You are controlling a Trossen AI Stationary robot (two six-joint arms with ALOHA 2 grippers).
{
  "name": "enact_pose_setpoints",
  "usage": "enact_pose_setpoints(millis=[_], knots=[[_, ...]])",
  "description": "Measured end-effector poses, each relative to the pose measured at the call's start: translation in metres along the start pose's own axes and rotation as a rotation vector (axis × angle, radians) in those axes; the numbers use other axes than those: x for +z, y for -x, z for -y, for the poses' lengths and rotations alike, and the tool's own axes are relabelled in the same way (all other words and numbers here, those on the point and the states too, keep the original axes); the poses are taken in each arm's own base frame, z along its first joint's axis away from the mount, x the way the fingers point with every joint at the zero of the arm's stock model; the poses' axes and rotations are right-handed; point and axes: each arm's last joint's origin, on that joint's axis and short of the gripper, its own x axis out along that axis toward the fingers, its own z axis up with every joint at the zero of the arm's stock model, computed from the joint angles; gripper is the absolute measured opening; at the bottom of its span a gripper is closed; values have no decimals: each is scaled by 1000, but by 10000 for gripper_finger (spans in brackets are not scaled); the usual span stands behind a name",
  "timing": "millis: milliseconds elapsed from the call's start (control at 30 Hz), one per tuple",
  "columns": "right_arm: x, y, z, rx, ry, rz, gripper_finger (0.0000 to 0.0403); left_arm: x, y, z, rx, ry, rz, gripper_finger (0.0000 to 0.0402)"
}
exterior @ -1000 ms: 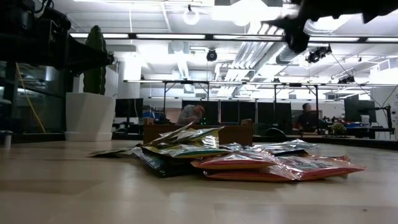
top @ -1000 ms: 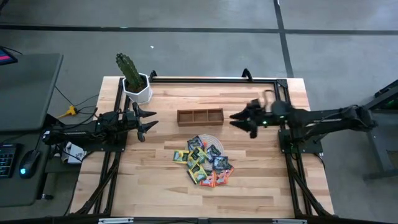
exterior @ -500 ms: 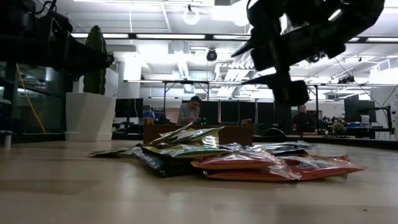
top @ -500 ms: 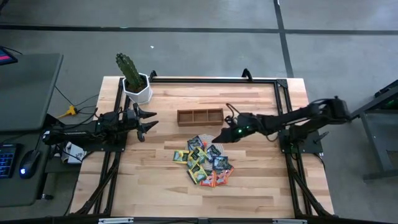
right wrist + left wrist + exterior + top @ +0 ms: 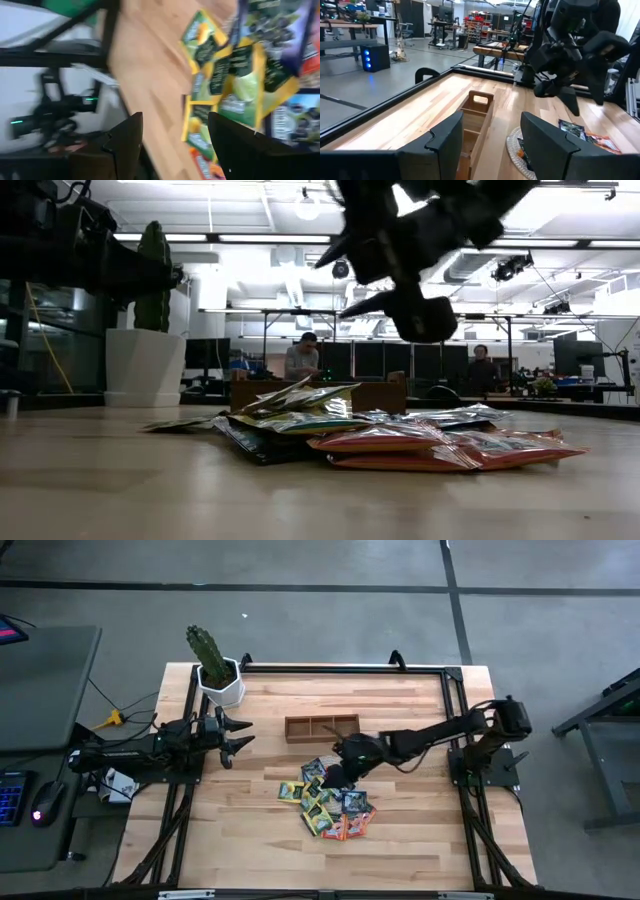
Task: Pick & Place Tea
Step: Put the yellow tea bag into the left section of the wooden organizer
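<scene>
The tea is a loose pile of yellow-green, dark and orange-red sachets [image 5: 327, 802], lying partly on the round woven mat [image 5: 344, 762] at the table's middle. In the low view the pile [image 5: 380, 435] rests flat on the wood. My right gripper [image 5: 332, 772] hangs open above the pile's far part, tipped downward, with nothing between its fingers [image 5: 126, 140]. It shows well clear of the sachets in the low view [image 5: 345, 285]. My left gripper [image 5: 246, 734] waits open at the table's left, pointing level toward the tray [image 5: 475, 120].
A brown three-compartment tray [image 5: 322, 727] stands just beyond the pile. A potted cactus [image 5: 215, 675] stands at the far left corner. Bare wood lies near and to the right of the pile. People sit at desks in the room behind.
My right gripper has swung from the table's right side toward the left and the near edge, sinking and tipping downward while rolling, and now hangs over the tea pile. Its fingers stay open. The sachets have not moved.
</scene>
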Motion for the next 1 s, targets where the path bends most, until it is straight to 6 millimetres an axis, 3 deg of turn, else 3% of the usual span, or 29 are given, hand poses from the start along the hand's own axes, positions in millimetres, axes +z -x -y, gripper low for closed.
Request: enact_pose_setpoints(millis=[233,400,1000], knots=[[16,-21,-12,-121,-22,-38,220,0,0,0,0,-3,-1,193],[15,-37,-3,-162,-92,-64,220,0,0,0,0,-3,-1,193],[4,-43,-3,-211,-122,-2,220,0,0,0,-17,-4,-6,193]])
